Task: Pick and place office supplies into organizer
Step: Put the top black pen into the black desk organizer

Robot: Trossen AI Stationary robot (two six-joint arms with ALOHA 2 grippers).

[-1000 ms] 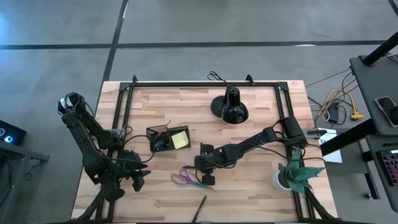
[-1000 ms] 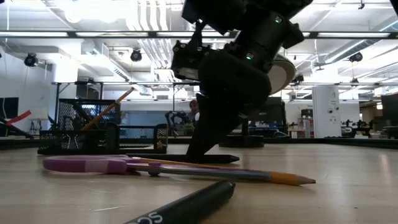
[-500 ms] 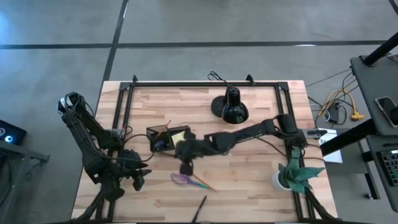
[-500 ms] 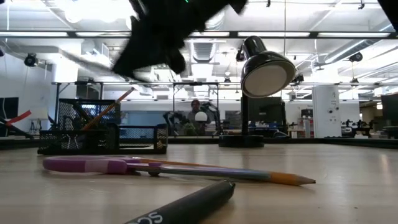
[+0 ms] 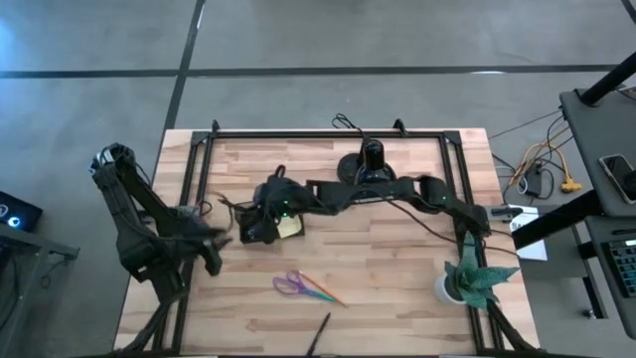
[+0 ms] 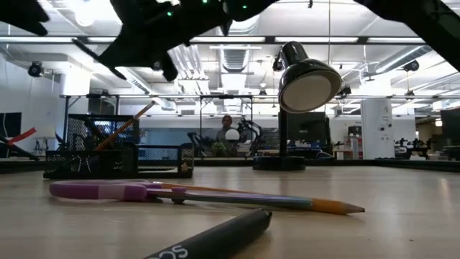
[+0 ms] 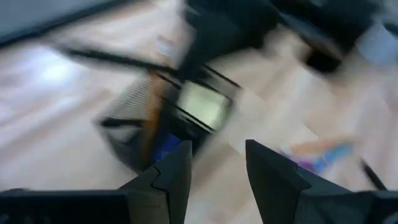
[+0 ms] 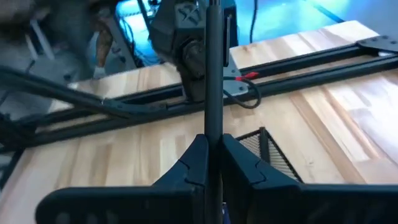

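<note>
the small black mesh organizer box point(image 5: 266, 221) sits left of the table's middle, with a square yellow sticky-note pad point(image 5: 291, 228) in its right compartment and a thin orange pencil point(image 6: 123, 126) leaning in its tall cup. a second ago the right gripper point(image 5: 260, 227) was down by the purple-handled scissors point(image 5: 291, 285); it has since swung across and now hangs above the organizer, jaws pinched on a slim black pen point(image 8: 212, 74) held slanted, nearer level than upright. this looks like a hand-over, with the pen held out toward the left gripper.

the left gripper point(image 7: 216, 160), part open and empty, has shifted a little at the table's left edge and faces the organizer.

all four views show the pen in the grip. the low view shows the scissors, a multicoloured pencil point(image 6: 273, 201) and a dark marker point(image 6: 215, 237) still on the wood.
</note>
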